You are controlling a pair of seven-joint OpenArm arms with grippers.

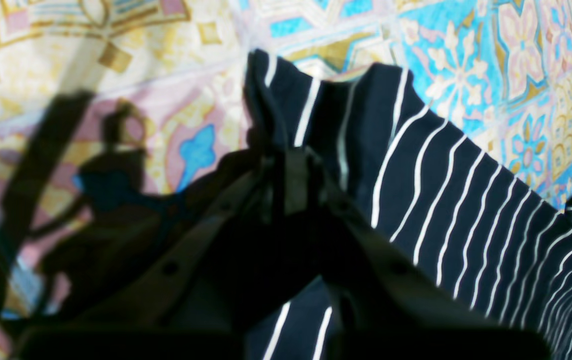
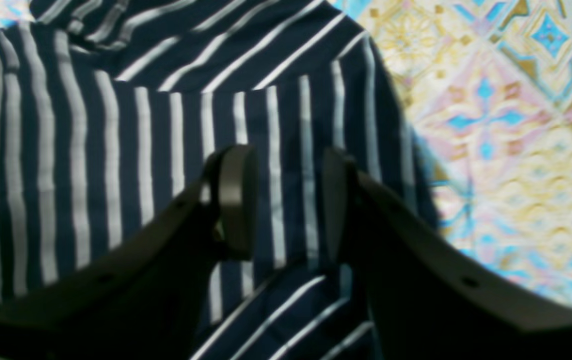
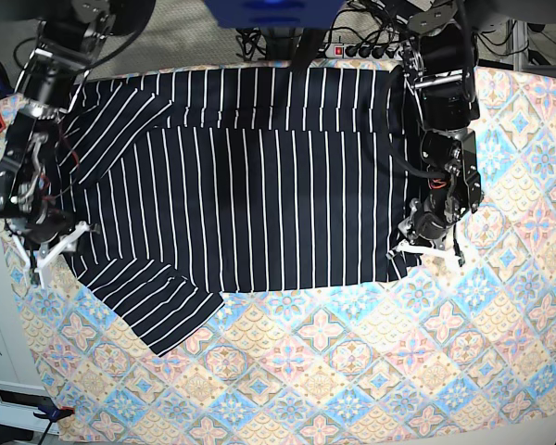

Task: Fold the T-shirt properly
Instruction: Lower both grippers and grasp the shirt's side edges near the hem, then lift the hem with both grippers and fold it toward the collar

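Observation:
The T-shirt [image 3: 259, 204], dark navy with thin white stripes, lies spread across the back half of the table, one sleeve reaching toward the front left. At its right-hand corner, my left gripper [image 3: 426, 252] is shut on the T-shirt [image 1: 465, 200]. In the left wrist view a fold of cloth stands up pinched between the fingertips of the left gripper [image 1: 290, 150]. My right gripper [image 3: 51, 255] sits at the shirt's left edge. In the right wrist view the right gripper [image 2: 286, 200] is open just above the striped T-shirt [image 2: 91, 150], holding nothing.
A pastel floral-tile tablecloth [image 3: 352, 371] covers the table, showing bare in front of the shirt and to its right. A power strip [image 3: 380, 46] and cables lie behind the back edge. A black clamp [image 3: 56, 413] grips the front left corner.

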